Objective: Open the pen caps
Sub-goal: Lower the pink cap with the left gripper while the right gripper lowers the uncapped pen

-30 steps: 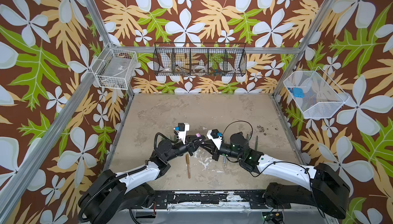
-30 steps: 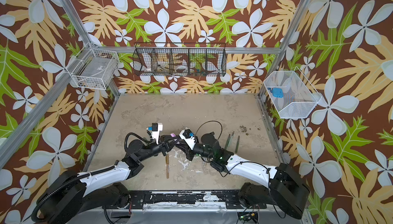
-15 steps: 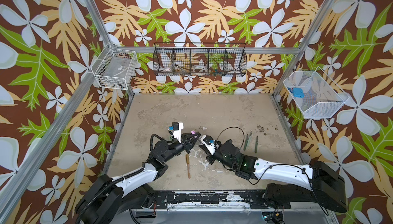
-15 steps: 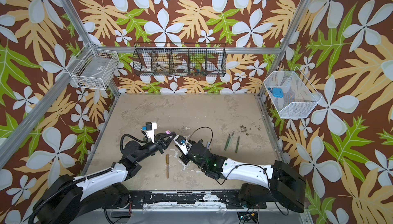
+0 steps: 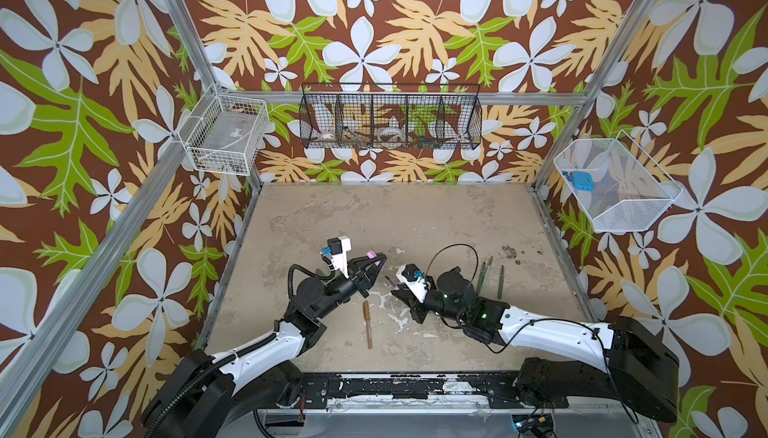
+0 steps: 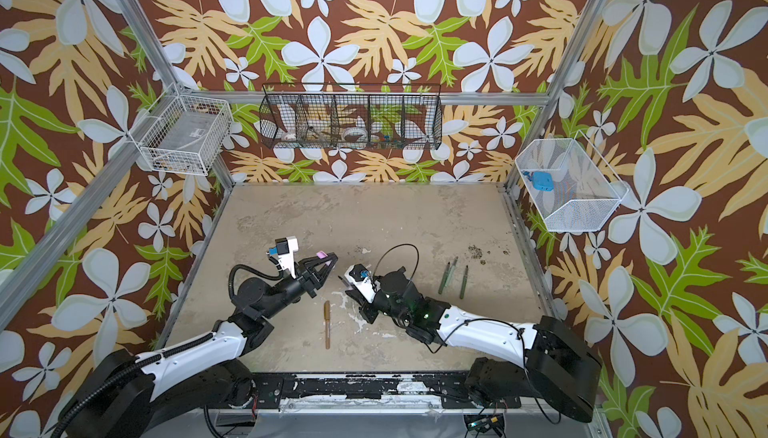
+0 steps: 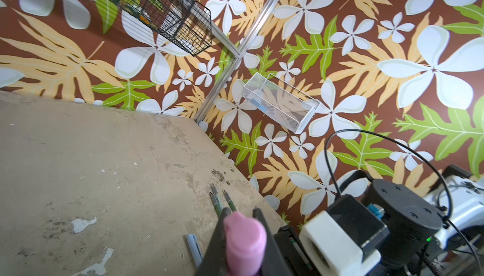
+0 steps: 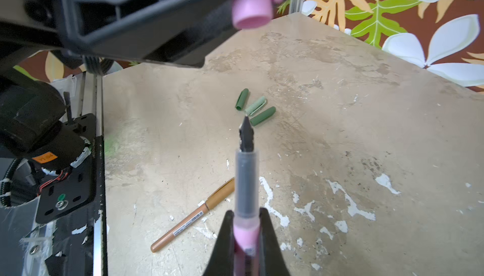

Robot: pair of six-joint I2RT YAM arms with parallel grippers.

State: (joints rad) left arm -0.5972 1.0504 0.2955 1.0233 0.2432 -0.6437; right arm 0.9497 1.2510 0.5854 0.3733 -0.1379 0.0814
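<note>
Since a second earlier the two claws had drawn apart, and a gap stood between them where they had been bunched together over the middle of the desk (image 5: 374, 215). The left claw (image 7: 242, 212) was clamped tight on the pink cap (image 5: 369, 255), holding it up off the desk. The right claw (image 8: 246, 213) was pinched shut on the pink pen body (image 8: 246, 177), whose dark pointed tip stood bare. Three green caps (image 8: 256, 106) lay close together on the desk, off their pens, on the left arm's side. A brown pen (image 5: 367, 323) with its cap still on lay between the two arms, toward the front edge. Three green pen bodies (image 5: 500, 284) lay near the desk's right edge. Behind both claws the desk ran open to the back wall.
</note>
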